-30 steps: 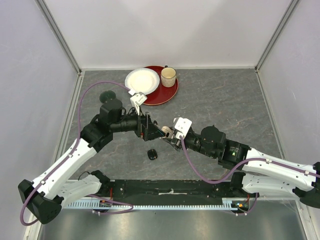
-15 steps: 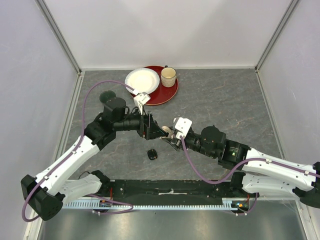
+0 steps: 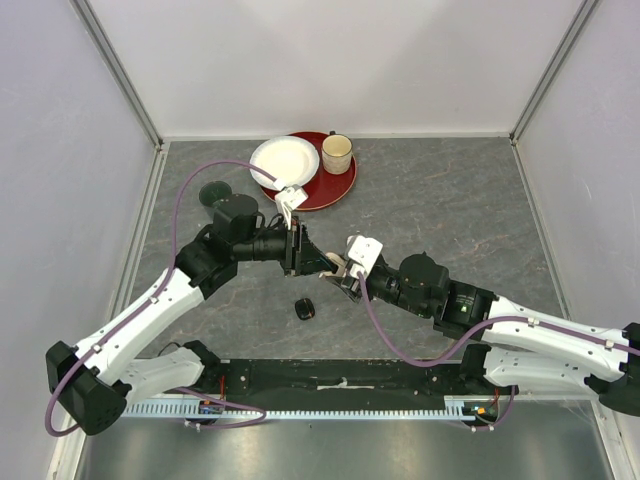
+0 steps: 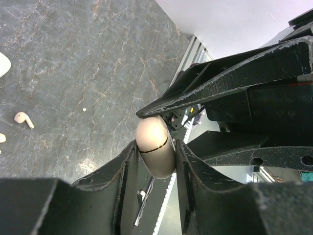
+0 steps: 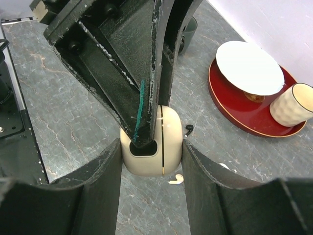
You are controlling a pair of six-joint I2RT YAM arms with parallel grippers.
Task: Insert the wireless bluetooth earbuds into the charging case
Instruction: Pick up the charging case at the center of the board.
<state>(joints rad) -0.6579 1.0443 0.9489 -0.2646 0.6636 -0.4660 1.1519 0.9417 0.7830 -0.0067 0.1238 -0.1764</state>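
A beige charging case (image 5: 171, 142) hangs above the table with my right gripper (image 5: 151, 147) shut on its two sides. My left gripper (image 4: 155, 147) comes from the opposite direction, and its fingers press the same charging case (image 4: 155, 147) on its other two faces. In the top view both grippers meet mid-table at the case (image 3: 338, 266). Loose wireless bluetooth earbuds lie on the grey table below: a black one (image 5: 188, 129), a pale one (image 5: 176, 180) and a pinkish-beige one (image 4: 22, 118). The case's inside is hidden.
A red tray (image 3: 335, 188) at the back holds a white plate (image 3: 283, 160) and a cream cup (image 3: 337, 153). A dark green cup (image 3: 215, 192) stands at the left. A black case (image 3: 305, 309) lies near the front rail.
My left gripper has moved right up to the right gripper and its fingers have closed in on the charging case. The right arm has held still with the case.
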